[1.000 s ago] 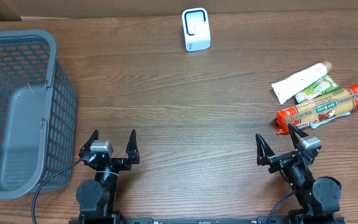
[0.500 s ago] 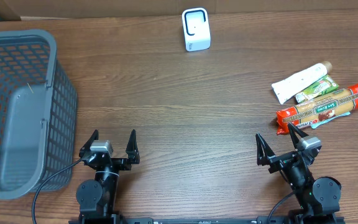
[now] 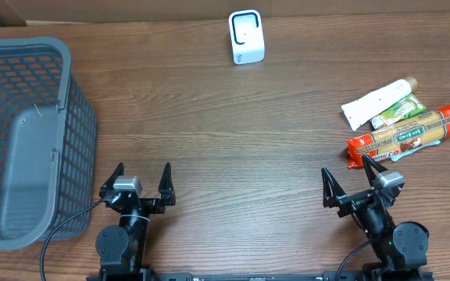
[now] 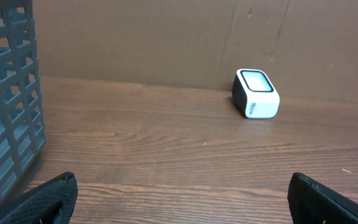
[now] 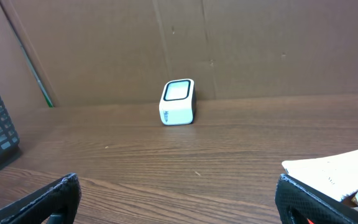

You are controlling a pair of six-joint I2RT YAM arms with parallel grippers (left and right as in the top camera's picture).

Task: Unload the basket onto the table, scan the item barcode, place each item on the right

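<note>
A small white barcode scanner [image 3: 246, 37] stands at the table's far edge, also seen as the scanner [image 4: 256, 94] and the scanner [image 5: 178, 102] in both wrist views. At the right lie the items: a white tube [image 3: 380, 101], a green packet [image 3: 398, 111] and a long red-ended spaghetti pack [image 3: 406, 135]. My left gripper [image 3: 138, 177] rests open at the near left, nothing between its fingers [image 4: 48, 199]. My right gripper [image 3: 348, 182] rests open at the near right, just below the spaghetti pack. The white tube [image 5: 340, 171] shows by its right finger.
A large grey mesh basket [image 3: 23, 140] fills the left side of the table, its wall [image 4: 8, 99] close to my left gripper. A brown cardboard wall [image 5: 229, 43] backs the table behind the scanner.
</note>
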